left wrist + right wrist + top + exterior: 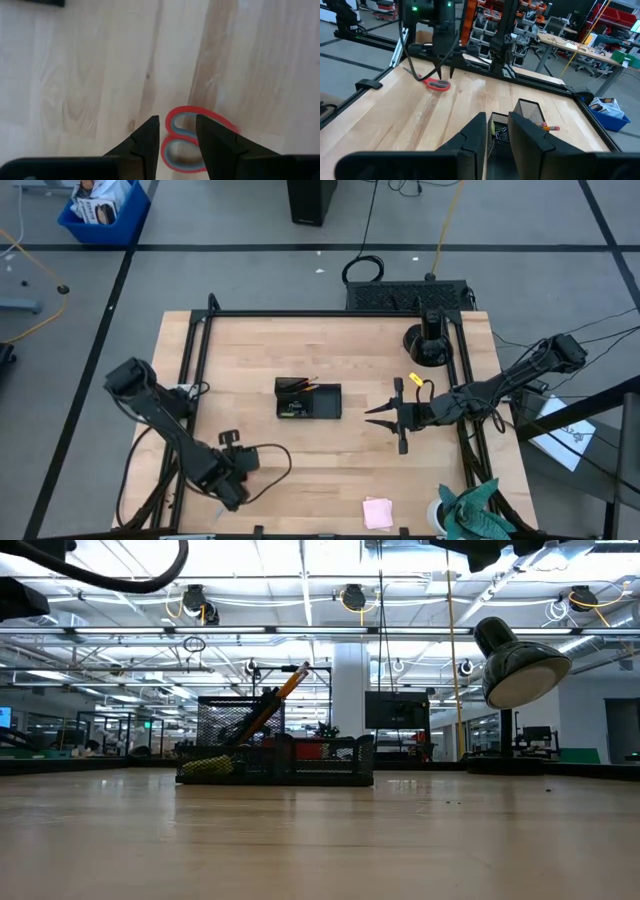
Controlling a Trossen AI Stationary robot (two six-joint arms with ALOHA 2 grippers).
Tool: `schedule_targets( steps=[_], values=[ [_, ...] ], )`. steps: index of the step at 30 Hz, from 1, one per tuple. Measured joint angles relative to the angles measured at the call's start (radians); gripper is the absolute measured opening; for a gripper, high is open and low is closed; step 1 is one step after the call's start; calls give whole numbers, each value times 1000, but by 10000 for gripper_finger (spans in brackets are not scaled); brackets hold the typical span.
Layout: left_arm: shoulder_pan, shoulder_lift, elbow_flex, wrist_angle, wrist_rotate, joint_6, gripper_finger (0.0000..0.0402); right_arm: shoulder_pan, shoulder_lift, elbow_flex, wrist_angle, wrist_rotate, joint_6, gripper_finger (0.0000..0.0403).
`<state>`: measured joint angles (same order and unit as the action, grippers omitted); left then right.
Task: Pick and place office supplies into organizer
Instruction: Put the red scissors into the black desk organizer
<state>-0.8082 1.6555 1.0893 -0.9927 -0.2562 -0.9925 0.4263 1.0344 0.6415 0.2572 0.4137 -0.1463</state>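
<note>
The left fingers (150,142) are parted, empty, and poised directly above the red loops of the scissors (192,142), which lie flat on the tabletop (90,75) well apart from the organizer (308,399), toward the left arm's side. The scissors are judged stiff, light and smooth-handled; lying flat, they offer little height, so a hold across the loops or at the pivot is judged best. The left gripper (232,460) is pointed downward from a bent arm. The right gripper (398,416), level above the tabletop and facing the organizer, is seen parted and empty. Pencils (547,128) already stand in the organizer.
</note>
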Motion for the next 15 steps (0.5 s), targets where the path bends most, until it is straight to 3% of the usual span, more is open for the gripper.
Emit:
schedule_targets(
  steps=[15],
  values=[
    [-2,78,0,7,31,42,134,0,0,0,0,0,1,73]
  ],
)
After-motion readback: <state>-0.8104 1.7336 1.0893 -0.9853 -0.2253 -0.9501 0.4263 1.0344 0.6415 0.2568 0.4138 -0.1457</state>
